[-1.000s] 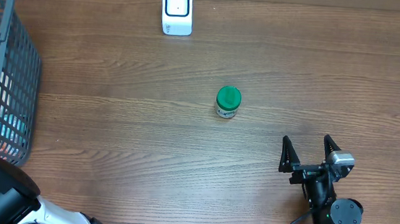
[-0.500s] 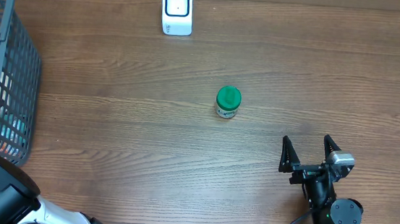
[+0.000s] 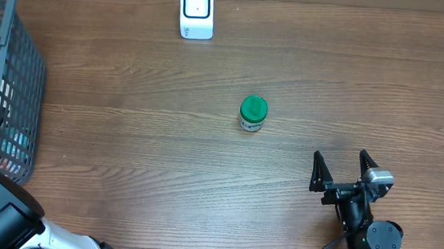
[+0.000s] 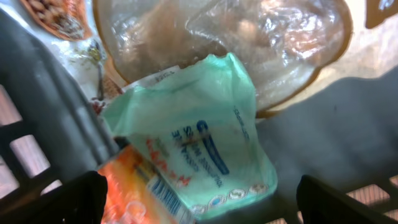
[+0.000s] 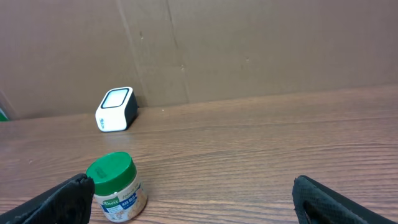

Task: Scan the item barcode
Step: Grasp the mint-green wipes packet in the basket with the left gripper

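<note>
Clutter is the risk: the left hand [image 4: 199,208], wide open and empty above the green packet [image 4: 199,143] in the basket [image 3: 23,75], may snag the orange wrapper [image 4: 134,194] too (right hand [image 3: 340,156] equally open, empty).

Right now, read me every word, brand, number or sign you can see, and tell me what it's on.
Nothing reads clearly enough to quote.
On the jar: a green logo and a blue band with white lettering, too blurred.
On the pale green bag: blue and red print, sideways, too blurred.
On the orange packet: a barcode, digits too small.
On the scanner: small lettering, too small to read.
</note>
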{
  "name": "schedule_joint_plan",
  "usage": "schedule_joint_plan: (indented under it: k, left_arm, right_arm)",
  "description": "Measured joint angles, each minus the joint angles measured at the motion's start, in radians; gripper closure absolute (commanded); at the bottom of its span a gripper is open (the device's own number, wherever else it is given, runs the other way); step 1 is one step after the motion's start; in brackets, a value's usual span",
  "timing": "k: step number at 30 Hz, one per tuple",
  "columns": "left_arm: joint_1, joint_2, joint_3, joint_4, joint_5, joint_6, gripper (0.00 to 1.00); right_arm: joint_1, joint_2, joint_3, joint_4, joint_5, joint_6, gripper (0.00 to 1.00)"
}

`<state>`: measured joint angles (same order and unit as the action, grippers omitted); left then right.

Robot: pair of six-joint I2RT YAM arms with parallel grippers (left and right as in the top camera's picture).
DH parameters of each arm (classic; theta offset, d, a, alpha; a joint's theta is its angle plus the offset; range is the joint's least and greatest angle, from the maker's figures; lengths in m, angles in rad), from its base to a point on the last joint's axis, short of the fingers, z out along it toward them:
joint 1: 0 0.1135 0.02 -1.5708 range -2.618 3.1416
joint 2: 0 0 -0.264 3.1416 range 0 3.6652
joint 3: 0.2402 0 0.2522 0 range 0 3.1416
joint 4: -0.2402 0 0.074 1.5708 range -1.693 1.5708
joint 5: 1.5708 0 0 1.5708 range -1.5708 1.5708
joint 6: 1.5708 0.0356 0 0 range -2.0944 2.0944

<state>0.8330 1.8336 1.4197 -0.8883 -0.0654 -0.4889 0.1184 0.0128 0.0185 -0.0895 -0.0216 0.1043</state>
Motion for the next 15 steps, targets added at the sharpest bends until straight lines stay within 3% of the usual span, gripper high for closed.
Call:
schedule_joint_plan:
  k: [9,11,13,15]
  left_arm:
    - [0.000,0.000,-0.125,0.215,0.002,-0.033,0.01]
    - [0.000,0.000,-0.135,0.237,0.002,-0.037,0.07]
    - [0.000,0.000,-0.139,0.249,0.003,-0.041,0.20]
    - [0.000,0.000,-0.139,0.256,0.002,-0.045,0.41]
  right_arm:
    - [0.000,0.000,0.000,0.000,0.000,0.000,0.00]
    - [0.000,0.000,0.000,0.000,0.000,0.000,0.00]
    - [0.000,0.000,0.000,0.000,0.000,0.000,0.00]
    - [0.000,0.000,0.000,0.000,0.000,0.000,0.00]
